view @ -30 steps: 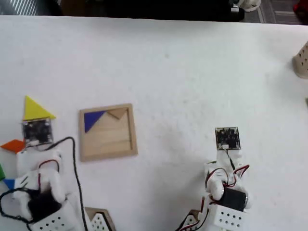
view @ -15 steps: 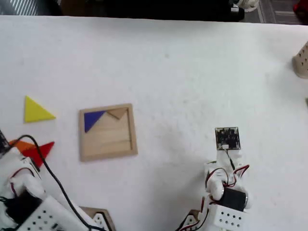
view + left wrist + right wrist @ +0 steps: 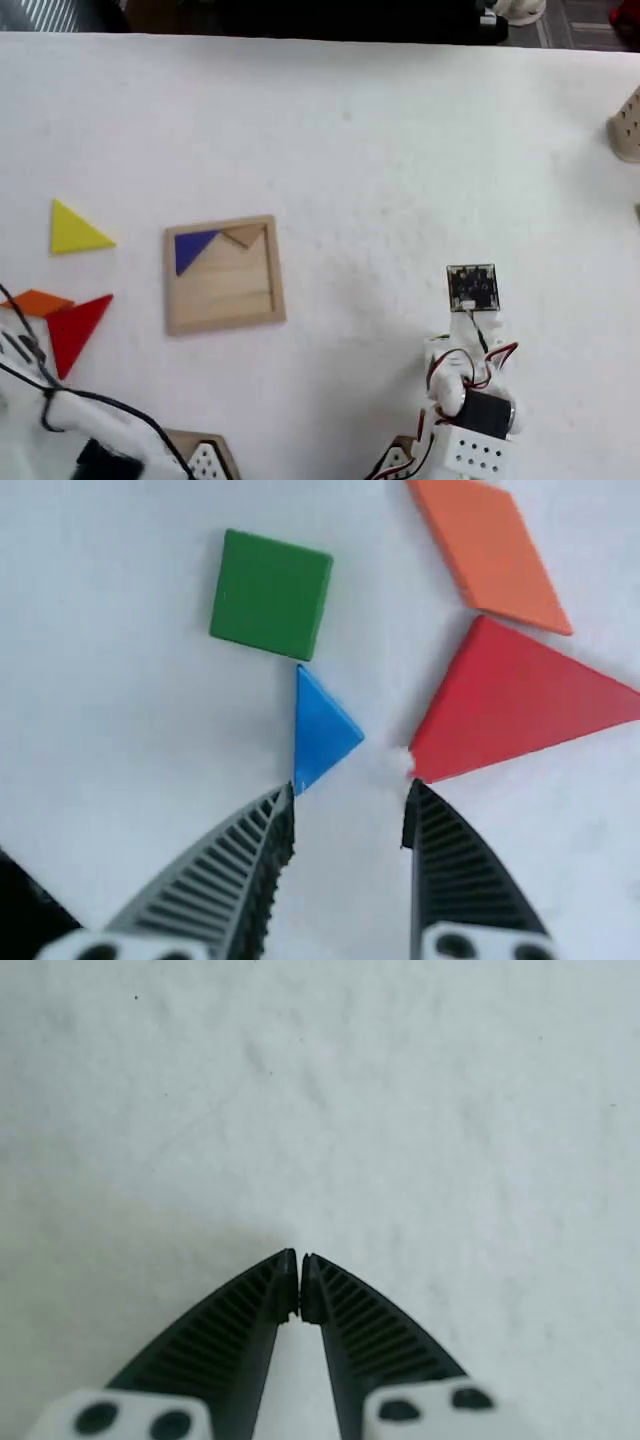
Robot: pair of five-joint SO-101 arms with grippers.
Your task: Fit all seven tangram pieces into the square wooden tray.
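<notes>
The square wooden tray (image 3: 262, 303) lies left of the table's middle, holding a dark blue triangle (image 3: 191, 248) and a wood-coloured triangle (image 3: 243, 235) along its far edge. A yellow triangle (image 3: 72, 229) lies to the tray's left. Nearer the front are an orange parallelogram (image 3: 35, 302) and a red triangle (image 3: 73, 328). In the left wrist view my left gripper (image 3: 350, 795) is open above the cloth, its tips just short of a small blue triangle (image 3: 320, 730), the red triangle (image 3: 520, 705), a green square (image 3: 270, 595) and the orange parallelogram (image 3: 490, 550). My right gripper (image 3: 299, 1282) is shut over bare cloth.
The right arm (image 3: 472, 370) stands at the front right of the white cloth. A pale perforated object (image 3: 627, 125) sits at the right edge. A wooden piece (image 3: 205, 455) lies at the front edge beside the left arm's base (image 3: 70, 445).
The left arm has pulled back from the yellow triangle toward the front left corner, uncovering the orange parallelogram and red triangle. The right arm has stayed still.
</notes>
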